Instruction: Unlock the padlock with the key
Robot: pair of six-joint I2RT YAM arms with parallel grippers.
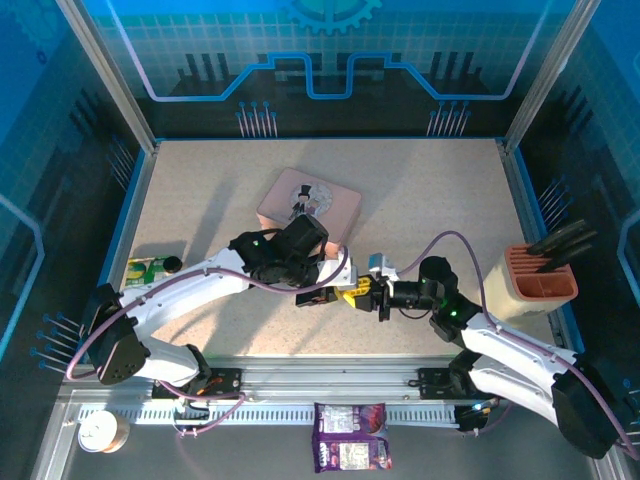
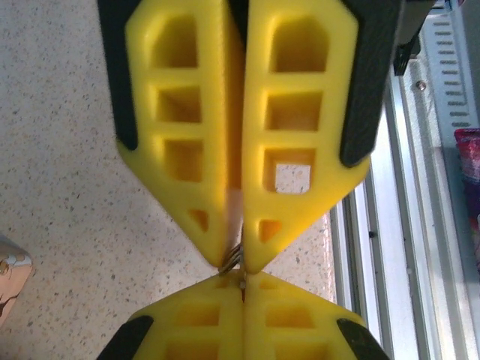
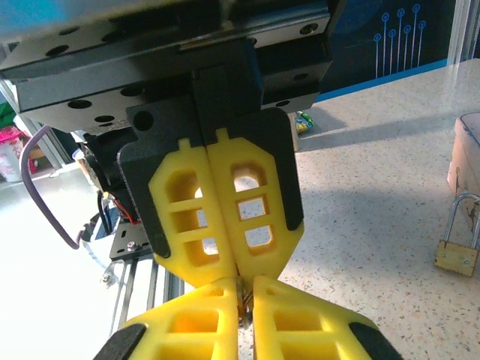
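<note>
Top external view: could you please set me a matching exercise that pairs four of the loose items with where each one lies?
Things:
1. pink tin
2. orange holder
3. green packet
4. purple bag

Places:
A. by the right edge of the table
B. on the metal rail at the near edge
C. around the middle of the table
D. by the left edge of the table

Pairs: 1-C, 2-A, 3-D, 4-B.
</note>
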